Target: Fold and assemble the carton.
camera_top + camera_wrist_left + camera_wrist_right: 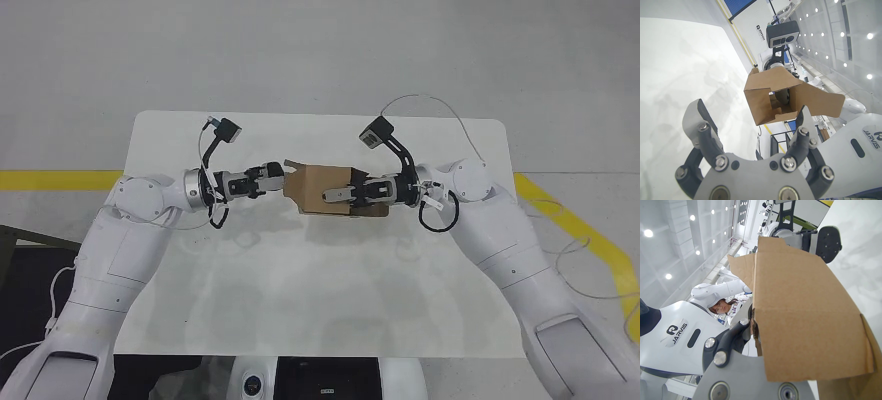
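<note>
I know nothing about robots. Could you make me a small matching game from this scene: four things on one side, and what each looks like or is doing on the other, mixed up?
Things:
1. left claw
2. right claw
3. carton
4. table

States:
A. brown, partly folded, held up in the air
B. white, lying beneath both arms
C. open, facing one end of the carton
D. shut on the carton

Pairs: 1-C, 2-D, 3-A, 4-B.
</note>
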